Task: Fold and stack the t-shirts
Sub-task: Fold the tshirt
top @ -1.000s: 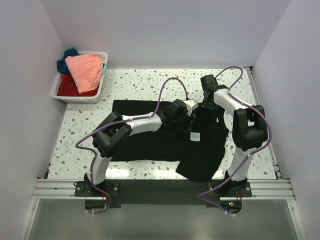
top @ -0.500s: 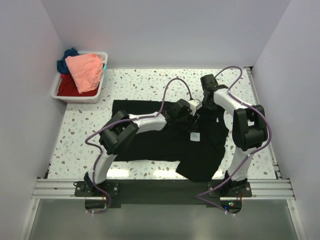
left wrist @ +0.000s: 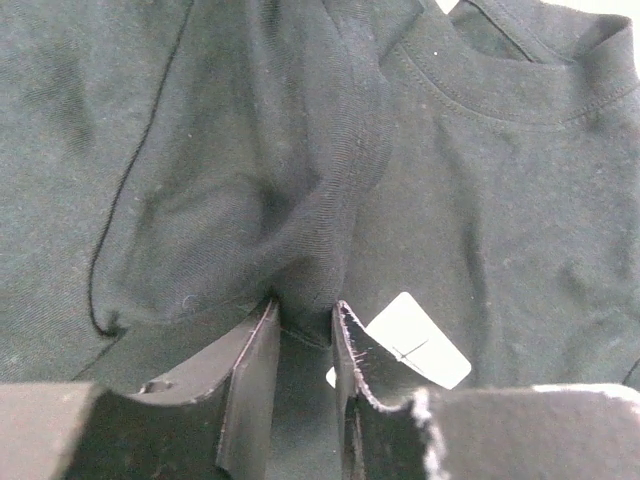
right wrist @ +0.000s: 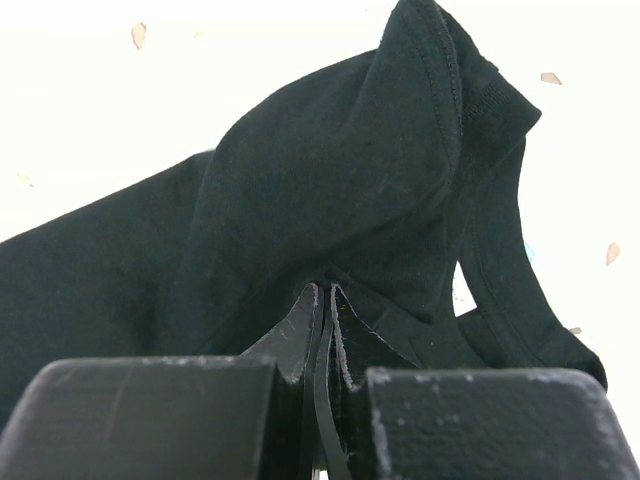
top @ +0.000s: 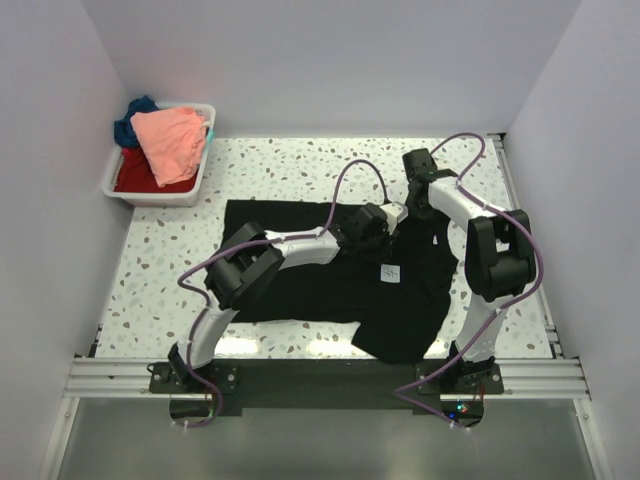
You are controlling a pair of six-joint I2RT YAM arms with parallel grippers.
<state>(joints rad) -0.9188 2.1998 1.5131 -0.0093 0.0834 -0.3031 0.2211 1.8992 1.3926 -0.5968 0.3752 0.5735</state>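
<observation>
While the left gripper (left wrist: 305, 312) pinches a raised ridge of the black t-shirt (left wrist: 250, 150) between its nearly closed fingers, I note the cloth running away from the tips in one long crease. Just right of its right finger lies the white neck label (left wrist: 418, 340), flat on the fabric. Farther ahead and to the right curves the ribbed collar (left wrist: 500, 95).

Right gripper (right wrist: 322, 292): fingers pressed together, a thin bit of the same shirt caught at the tips. Cloth tents up straight ahead of them into a dark peak, with a hemmed edge hanging down on its right. Beyond the peak I see the bright speckled table (right wrist: 200, 60).

From the overhead camera, both grippers sit close together over the shirt's collar end, the right one just beyond and to the right of the left one. The shirt spreads over the table to the left of and behind the left gripper, toward the arm bases.

Far left of the left gripper, at the table's back corner: white bin (top: 150, 198). Salmon-pink t-shirt (top: 170, 140) heaped on top, red t-shirt (top: 135, 175) under it, dark blue t-shirt (top: 135, 108) poking out at the back.
</observation>
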